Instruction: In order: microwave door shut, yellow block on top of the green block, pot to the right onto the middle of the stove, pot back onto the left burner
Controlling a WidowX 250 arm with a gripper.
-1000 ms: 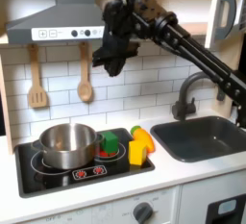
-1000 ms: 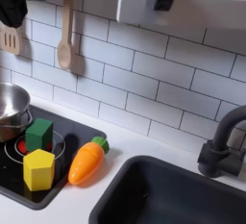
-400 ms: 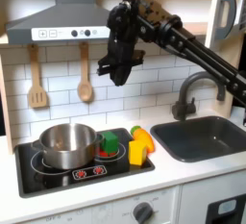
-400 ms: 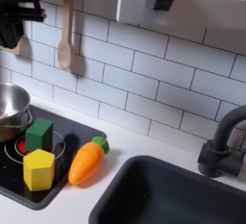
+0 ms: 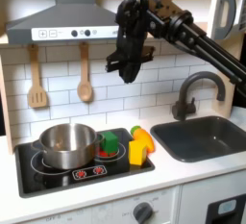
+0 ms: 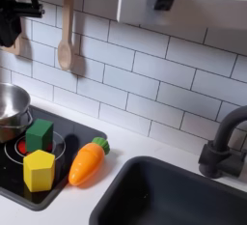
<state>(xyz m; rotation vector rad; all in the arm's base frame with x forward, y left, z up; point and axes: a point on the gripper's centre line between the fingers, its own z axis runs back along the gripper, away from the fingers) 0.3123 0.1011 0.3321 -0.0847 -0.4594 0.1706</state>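
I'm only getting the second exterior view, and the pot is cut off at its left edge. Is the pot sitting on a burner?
Observer: Yes. In the first exterior view the whole pot sits on the left burner of the stove.
Operator: Where's the gripper?
Observer: The gripper hangs high in front of the wall tiles, well above the green block and the yellow block, touching nothing.
Operator: What's above the stove?
Observer: A grey range hood.

You have a shiny round steel pot (image 5: 67, 144), a glossy black flat cooktop (image 5: 58, 177), and matt wooden spoons (image 6: 65, 23).
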